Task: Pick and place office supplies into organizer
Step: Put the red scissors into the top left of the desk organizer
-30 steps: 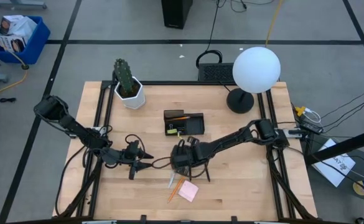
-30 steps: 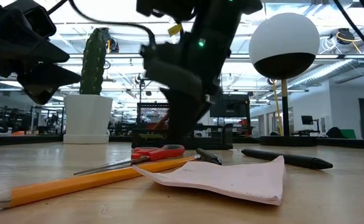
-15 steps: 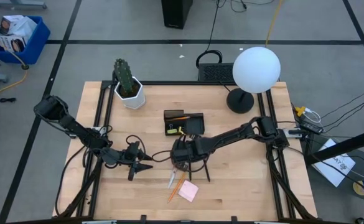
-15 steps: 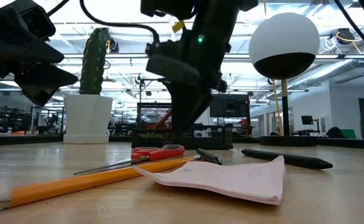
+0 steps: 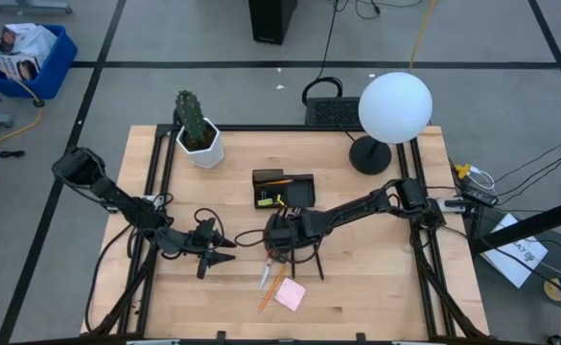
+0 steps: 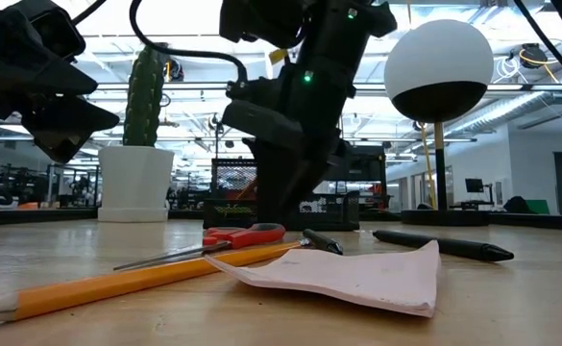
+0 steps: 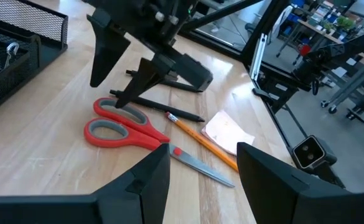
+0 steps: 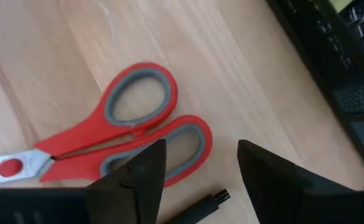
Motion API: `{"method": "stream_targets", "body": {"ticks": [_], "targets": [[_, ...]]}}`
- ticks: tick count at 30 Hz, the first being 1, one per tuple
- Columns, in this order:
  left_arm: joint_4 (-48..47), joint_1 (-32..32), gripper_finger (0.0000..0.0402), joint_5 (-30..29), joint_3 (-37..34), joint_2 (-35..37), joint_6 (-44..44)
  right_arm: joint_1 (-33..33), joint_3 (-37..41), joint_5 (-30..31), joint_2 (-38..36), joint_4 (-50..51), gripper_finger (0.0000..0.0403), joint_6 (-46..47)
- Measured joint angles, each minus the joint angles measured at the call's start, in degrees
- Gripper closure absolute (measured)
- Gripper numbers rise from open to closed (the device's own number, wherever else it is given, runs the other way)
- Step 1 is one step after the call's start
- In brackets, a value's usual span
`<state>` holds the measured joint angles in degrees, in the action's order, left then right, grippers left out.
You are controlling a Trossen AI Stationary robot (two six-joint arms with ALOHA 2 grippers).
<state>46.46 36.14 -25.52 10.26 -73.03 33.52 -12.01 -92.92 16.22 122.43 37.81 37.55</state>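
Both my grippers are spread and empty: right gripper (image 8: 200,163) hangs over the scissors (image 8: 116,140) at frame centre, left gripper (image 7: 200,163) waits lower left

Right tool (image 6: 285,207) hangs above red-handled scissors (image 6: 225,240) beside pencil (image 6: 136,282).

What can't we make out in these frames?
- Organizer contents: too small in the high view; right arm blocks it in the low view; cut off at the edge in both wrist views.
- Scissors blades: cut off by the right wrist view's edge.
- Black pen: partly hidden behind the right gripper in the left wrist view.
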Motion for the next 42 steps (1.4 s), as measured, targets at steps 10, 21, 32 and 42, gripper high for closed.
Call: {"method": "stream_targets", "body": {"ticks": [10, 21, 32, 42], "targets": [[0.1, 0.0, 0.0213, 0.0, 0.0, 0.0, 0.0, -0.1, 1.1, -0.7, 0.0, -1.1, 0.0230, -0.8], [0.1, 0.0, 0.0213, 0.0, 0.0, 0.0, 0.0, 0.2, 8.2, -3.7, -0.5, -9.8, 0.0239, 0.2], [0.1, 0.0, 0.0213, 0.0, 0.0, 0.0, 0.0, 0.2, 8.3, -3.0, -0.2, -10.9, 0.0351, -2.6], [0.1, 0.0, 0.0213, 0.0, 0.0, 0.0, 0.0, 0.0, 8.5, 1.2, -0.3, -13.5, 0.0391, -5.8]]}}
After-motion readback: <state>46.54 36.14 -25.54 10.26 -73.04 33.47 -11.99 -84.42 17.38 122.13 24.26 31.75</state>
